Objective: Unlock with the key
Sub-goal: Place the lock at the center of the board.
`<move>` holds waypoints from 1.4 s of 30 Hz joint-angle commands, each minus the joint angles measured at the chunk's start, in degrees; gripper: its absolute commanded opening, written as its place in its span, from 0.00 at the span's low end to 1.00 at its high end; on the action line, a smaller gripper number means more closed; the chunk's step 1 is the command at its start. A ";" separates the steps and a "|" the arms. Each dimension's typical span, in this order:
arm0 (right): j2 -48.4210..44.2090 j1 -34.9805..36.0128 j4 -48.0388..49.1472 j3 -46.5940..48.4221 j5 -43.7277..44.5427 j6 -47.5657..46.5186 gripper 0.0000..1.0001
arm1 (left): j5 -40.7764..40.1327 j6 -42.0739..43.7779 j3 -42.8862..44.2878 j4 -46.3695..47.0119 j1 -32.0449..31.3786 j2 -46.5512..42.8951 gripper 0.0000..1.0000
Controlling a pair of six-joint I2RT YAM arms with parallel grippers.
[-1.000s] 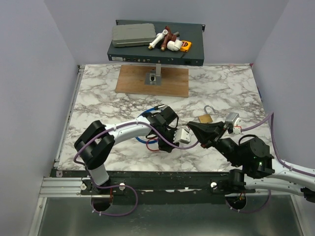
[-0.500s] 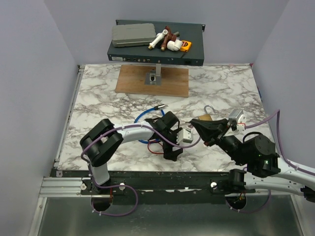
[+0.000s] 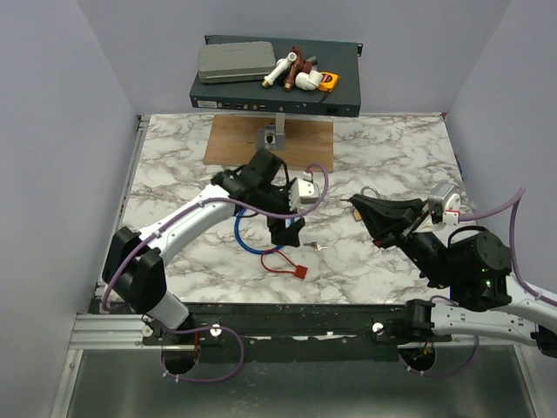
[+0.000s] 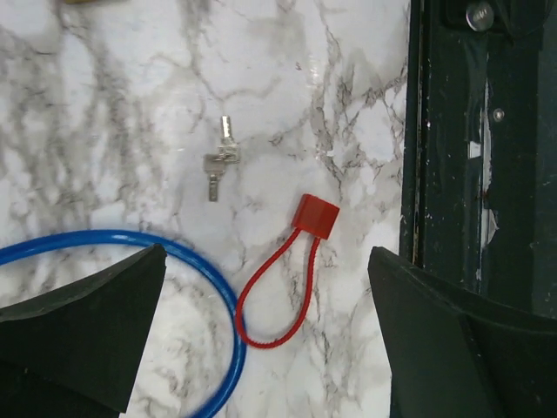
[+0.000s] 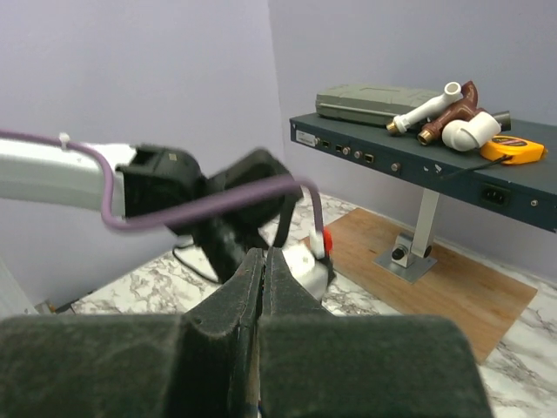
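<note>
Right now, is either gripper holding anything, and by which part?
Nothing. The left gripper hangs open above the key lying on the table; the right gripper is shut on nothing visible.

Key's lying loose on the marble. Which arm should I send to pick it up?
Left. The left gripper is open and hangs over the key, which lies in plain sight in its wrist view, just beyond the spread fingers. The right gripper is shut and points level, not downward.

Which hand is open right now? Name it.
The left hand: its fingers stand wide apart above the key. The right hand has its fingers pressed together.
</note>
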 commanded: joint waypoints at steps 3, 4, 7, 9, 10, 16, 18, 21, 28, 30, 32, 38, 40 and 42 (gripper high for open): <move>-0.11 -0.29 -0.44 0.60 0.95 -0.57 0.01 | 0.32 5.63 17.87 -24.70 8.96 -1.73 0.98; -0.36 -0.32 -0.32 0.44 0.92 -0.27 0.01 | -0.13 5.99 20.17 -24.62 9.44 -4.69 0.98; -0.71 -0.24 -0.33 0.13 0.95 -0.26 0.01 | 2.59 0.33 10.11 -13.73 11.93 -15.18 0.98; -0.50 -0.26 -0.23 -0.19 1.04 -0.46 0.01 | -0.28 -1.21 3.02 -11.31 11.73 -15.60 0.98; -0.27 -0.23 -0.23 -0.31 0.78 -0.23 0.01 | 3.34 2.95 1.97 -14.94 11.71 -14.07 0.98; -1.78 -0.30 1.43 -2.98 -0.02 2.11 0.00 | 8.31 8.04 -21.53 2.60 5.82 -22.37 0.98; -2.08 -0.23 1.39 -3.92 0.07 2.82 0.01 | 5.32 5.89 -32.73 15.62 1.58 -28.29 0.98; -2.32 -0.25 1.60 -5.02 0.06 3.31 0.01 | 2.09 6.32 -35.64 22.76 -5.01 -29.66 0.98; -4.03 -0.25 0.81 -5.16 0.06 4.38 0.01 | 0.88 1.87 -35.12 36.66 -6.83 -18.25 0.98; -5.10 -0.25 0.01 -5.27 0.35 4.70 0.01 | 1.53 1.49 -36.04 39.58 -7.38 -17.30 0.98; -6.14 -0.30 -0.06 -5.80 0.73 4.72 0.01 | 2.01 1.40 -37.52 42.96 -7.81 -16.04 0.98; -7.53 -0.28 -1.70 -5.35 0.86 5.01 0.01 | 2.63 5.71 -39.79 47.59 -8.32 -12.07 0.96; -7.85 -0.26 -1.85 -5.20 0.99 4.98 0.01 | 2.41 8.10 -39.78 48.22 -8.27 -10.05 0.95; -7.89 -0.27 -1.89 -4.86 1.12 4.89 0.01 | 2.19 10.43 -39.76 48.47 -8.23 -8.18 0.93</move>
